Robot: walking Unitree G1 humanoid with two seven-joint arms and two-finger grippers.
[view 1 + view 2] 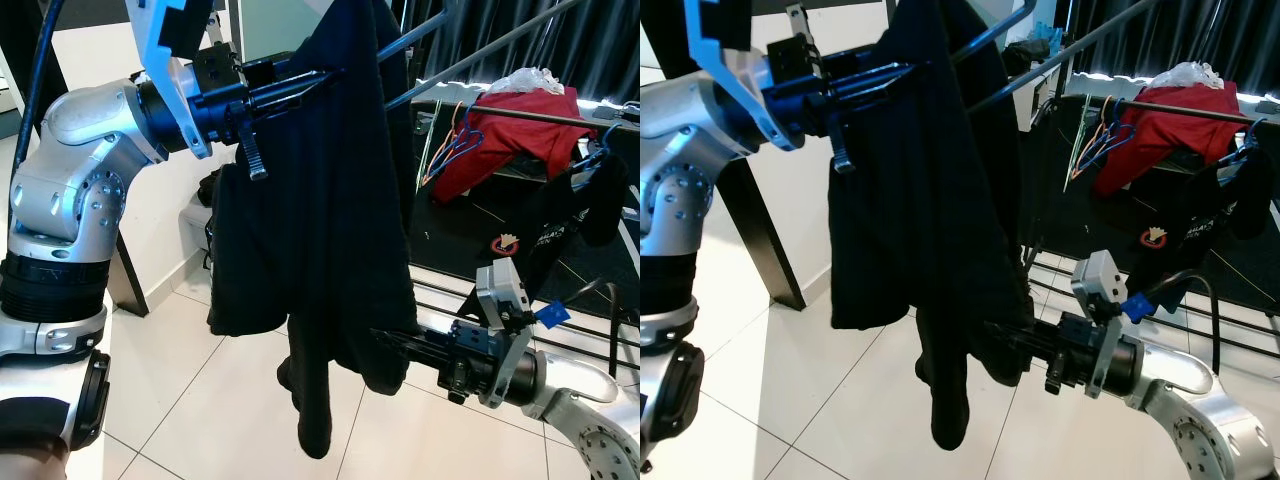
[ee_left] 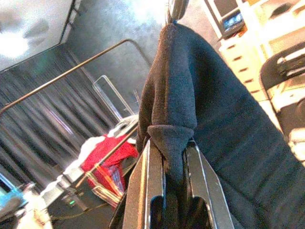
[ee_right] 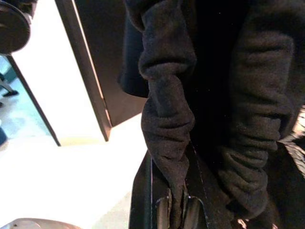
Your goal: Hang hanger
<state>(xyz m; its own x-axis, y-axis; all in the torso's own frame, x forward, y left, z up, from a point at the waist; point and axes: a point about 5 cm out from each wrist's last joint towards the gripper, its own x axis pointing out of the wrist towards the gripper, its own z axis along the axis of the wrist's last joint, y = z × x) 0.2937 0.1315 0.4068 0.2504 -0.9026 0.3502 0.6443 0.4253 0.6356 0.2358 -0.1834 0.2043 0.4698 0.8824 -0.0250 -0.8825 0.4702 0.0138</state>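
Hanger itself is hidden under the black garment (image 1: 320, 200), which hangs raised above the white tiled floor (image 1: 180, 380) with one sleeve dangling lowest. Left gripper (image 1: 325, 75) is held high, its long fingers (image 2: 150, 181) pressed against a bunched fold of the garment's upper part; the left wrist view shows the cloth wedged between the two fingers. Right gripper (image 1: 385, 340) is held low, reaching in toward the garment's lower edge; the right wrist view shows a twisted roll of black fabric pinched between its fingers (image 3: 143, 191). The garment thus spans between the two grippers, upper part at the left, hem at the right. Behind and to the right stands a clothes rack (image 1: 520, 115) with a metal rail, carrying a red garment (image 1: 510, 130), coloured wire hangers (image 1: 455, 140) and a dark printed garment (image 1: 570, 220). The held garment is apart from that rail, in front of it.
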